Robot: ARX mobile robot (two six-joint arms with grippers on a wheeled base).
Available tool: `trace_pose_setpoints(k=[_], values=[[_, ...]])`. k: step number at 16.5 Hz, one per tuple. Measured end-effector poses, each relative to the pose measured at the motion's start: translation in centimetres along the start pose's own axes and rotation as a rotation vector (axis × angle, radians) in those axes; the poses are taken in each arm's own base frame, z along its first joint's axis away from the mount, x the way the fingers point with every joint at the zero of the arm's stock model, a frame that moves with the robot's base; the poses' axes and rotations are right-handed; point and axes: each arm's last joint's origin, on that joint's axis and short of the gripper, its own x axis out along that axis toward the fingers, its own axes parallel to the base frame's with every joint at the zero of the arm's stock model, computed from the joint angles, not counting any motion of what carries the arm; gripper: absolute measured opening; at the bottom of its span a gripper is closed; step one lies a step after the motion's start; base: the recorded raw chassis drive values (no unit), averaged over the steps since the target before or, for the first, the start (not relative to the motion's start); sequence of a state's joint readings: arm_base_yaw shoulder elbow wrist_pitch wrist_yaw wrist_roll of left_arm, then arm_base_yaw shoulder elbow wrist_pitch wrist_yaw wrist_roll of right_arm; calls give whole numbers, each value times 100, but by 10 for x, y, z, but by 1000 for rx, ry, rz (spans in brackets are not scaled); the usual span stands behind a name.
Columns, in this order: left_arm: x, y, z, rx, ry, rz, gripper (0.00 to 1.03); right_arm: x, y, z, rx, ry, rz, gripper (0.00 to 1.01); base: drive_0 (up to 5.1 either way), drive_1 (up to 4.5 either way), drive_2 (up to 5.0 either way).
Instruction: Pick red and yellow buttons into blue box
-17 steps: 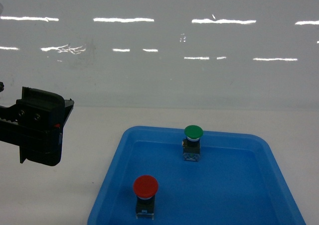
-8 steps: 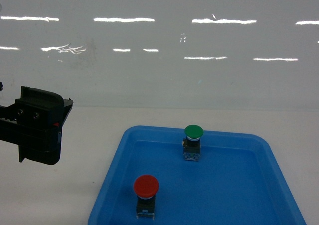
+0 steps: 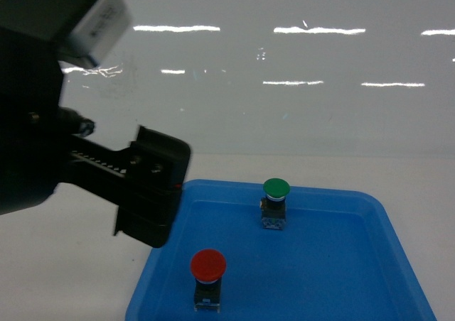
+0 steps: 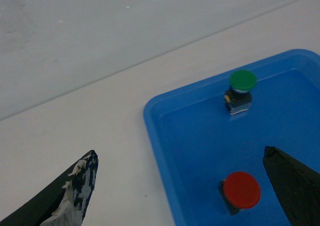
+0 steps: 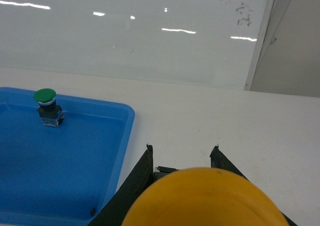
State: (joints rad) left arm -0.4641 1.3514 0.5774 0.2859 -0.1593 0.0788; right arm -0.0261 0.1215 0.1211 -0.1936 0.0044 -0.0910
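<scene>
The red button [image 3: 207, 265] stands upright in the near-left part of a shallow blue tray [image 3: 165, 236]. In the left wrist view the red button [image 4: 242, 190] lies just inside the right finger of my left gripper [image 4: 179, 158]. That gripper is wide open and holds nothing. In the head view my left gripper [image 3: 153, 193] hangs over the tray's left rim. My right gripper [image 5: 182, 151] is shut on the yellow button [image 5: 207, 198], whose cap fills the bottom of the right wrist view. The blue box is the shallow blue tray.
A green-capped button [image 3: 276, 189] stands at the back of the tray, and the green-capped button [image 5: 45, 96] also shows in the right wrist view. White tabletop [image 3: 85, 278] lies left of the tray; a glossy white wall [image 3: 284, 108] rises behind it.
My left arm has swung in from the left edge toward the tray and now looms large over its left rim. The red and green buttons have not moved.
</scene>
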Motion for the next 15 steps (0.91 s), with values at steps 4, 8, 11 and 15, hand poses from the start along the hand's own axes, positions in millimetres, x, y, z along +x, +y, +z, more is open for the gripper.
trace_pose_setpoints(k=[4,8,11,15], values=[[28,-14,1,14,122,-38,98,0,0,0,0,0,0,29,0,0,0],[50,-26,-3,-70,252,-93,98,0,0,0,0,0,0,29,0,0,0],[63,-37,1,-163,311,-166,98,0,0,0,0,0,0,29,0,0,0],[80,-48,-22,-206,392,-140,98,0,0,0,0,0,0,29,0,0,0]])
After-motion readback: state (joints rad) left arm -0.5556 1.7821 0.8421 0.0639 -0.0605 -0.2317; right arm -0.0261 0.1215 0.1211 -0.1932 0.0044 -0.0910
